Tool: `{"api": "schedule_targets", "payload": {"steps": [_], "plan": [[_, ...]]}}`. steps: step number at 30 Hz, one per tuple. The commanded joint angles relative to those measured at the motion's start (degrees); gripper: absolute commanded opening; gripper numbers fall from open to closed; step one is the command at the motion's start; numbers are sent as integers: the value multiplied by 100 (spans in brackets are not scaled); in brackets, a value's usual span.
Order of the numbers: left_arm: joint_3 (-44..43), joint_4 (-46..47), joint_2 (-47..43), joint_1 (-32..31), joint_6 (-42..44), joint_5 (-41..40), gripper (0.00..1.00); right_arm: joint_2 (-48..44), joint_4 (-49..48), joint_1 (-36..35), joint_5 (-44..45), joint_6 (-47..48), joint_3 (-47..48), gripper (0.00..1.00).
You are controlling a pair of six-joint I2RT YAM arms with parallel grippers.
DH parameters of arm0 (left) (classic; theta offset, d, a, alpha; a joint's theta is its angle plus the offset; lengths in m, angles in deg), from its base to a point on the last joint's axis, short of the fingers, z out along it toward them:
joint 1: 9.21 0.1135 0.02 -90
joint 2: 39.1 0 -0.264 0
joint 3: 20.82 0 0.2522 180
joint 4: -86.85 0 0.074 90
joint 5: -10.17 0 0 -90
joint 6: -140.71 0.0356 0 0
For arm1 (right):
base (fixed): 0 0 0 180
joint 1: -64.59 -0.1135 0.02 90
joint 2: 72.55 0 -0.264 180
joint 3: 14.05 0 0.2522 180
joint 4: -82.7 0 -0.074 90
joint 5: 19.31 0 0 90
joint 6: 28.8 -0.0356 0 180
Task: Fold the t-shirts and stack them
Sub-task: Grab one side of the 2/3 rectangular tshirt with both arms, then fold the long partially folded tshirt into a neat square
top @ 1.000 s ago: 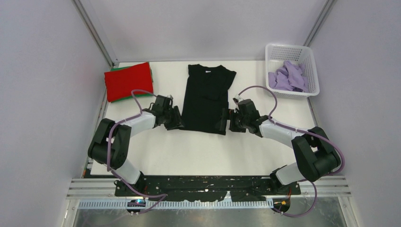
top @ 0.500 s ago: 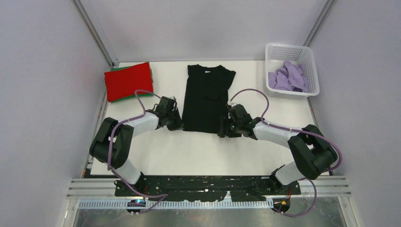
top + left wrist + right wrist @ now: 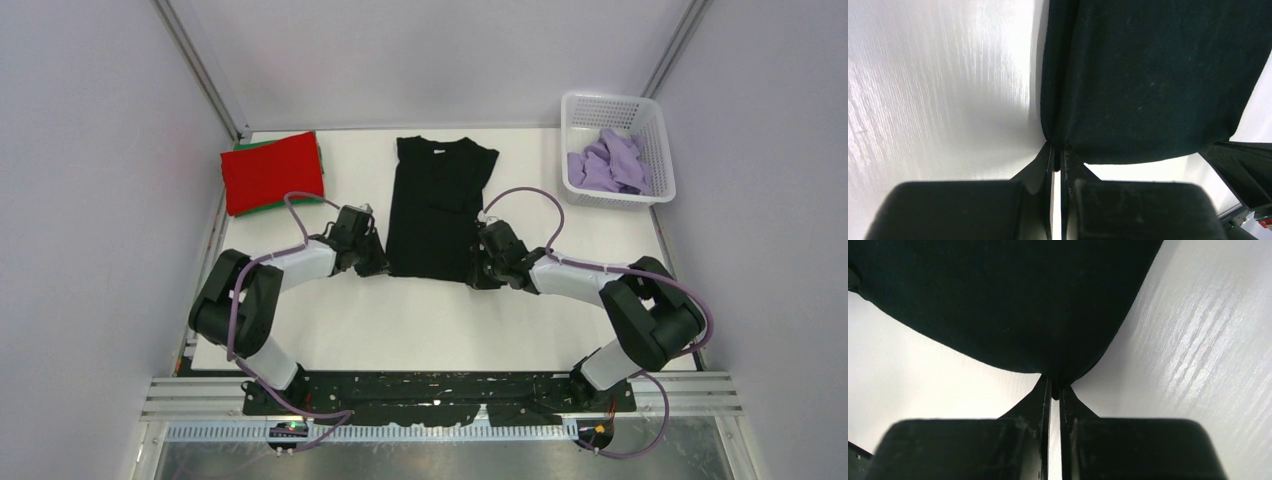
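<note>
Left claw (image 3: pixel 1057 150) and right claw (image 3: pixel 1055 384) pinch near hem corners of black t-shirt (image 3: pixel 435 205).

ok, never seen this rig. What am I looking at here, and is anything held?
Two robot arms are bolted at the near edge of a white table. The wide picture comes from a fixed camera above and behind them; the other two come from a camera on each wrist, looking along its fingers. A black t-shirt lies flat in the middle, a folded red t-shirt far left, a crumpled lavender t-shirt in a white basket far right. The left gripper and right gripper are each shut on a near corner of the black t-shirt.
</note>
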Motion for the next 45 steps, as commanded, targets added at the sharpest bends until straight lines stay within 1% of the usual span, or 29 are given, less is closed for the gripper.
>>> {"api": "schedule_targets", "payload": {"steps": [1, 4, 7, 8, 9, 12, 15, 17, 19, 21, 25, 30, 34, 37, 40, 45], "plan": [[449, -5, -463, -176, -19, -122, 0, -429, 39, -122, -155, 230, -103, 5], [872, -25, -1054, -386, -127, -199, 0, -1106, 218, -292, -472, 451, -341, 5], [1351, -244, -1888, -641, -250, -249, 0, -1834, 613, -491, -761, 544, -557, 5], [1494, -438, -2229, -769, -302, -323, 0, -2256, 825, -602, -795, 552, -641, 5], [1597, -645, -2614, -884, -352, -397, 0, -2473, 936, -666, -873, 549, -669, 5], [1788, -1386, -4035, -1337, -585, -724, 0, -3548, 1365, -970, -1171, 484, -758, 5], [1929, -1998, -5368, -1544, -876, -868, 0, -4267, 1355, -1126, -1834, 397, -859, 5], [1961, -2154, -6117, -1558, -1011, -1033, 0, -4797, 1131, -1133, -2093, 300, -961, 5], [1869, -2247, -6664, -1564, -1024, -1057, 0, -5028, 1086, -1131, -2199, 221, -917, 5], [1672, -2415, -6941, -1563, -931, -1224, 0, -5172, 1069, -1130, -2215, 165, -789, 5], [1231, -2688, -6824, -1563, -751, -1710, 0, -5152, 1227, -1082, -2036, 69, -610, 5], [869, -2193, -6222, -1558, -431, -2118, 0, -4991, 1421, -799, -1629, 36, -494, 5], [466, -1878, -5486, -1546, -119, -2432, 0, -4788, 1407, -187, -1541, 70, -418, 5], [118, -1665, -4879, -1451, 129, -2623, 0, -4608, 1291, 244, -1678, 53, -350, 5], [-149, -1337, -4209, -1206, 269, -2448, 0, -4277, 1167, 710, -1953, 37, -305, 5], [-659, -1057, -3203, -784, 437, -2019, 0, -3723, 956, 1156, -2089, 70, -227, 5]]}}
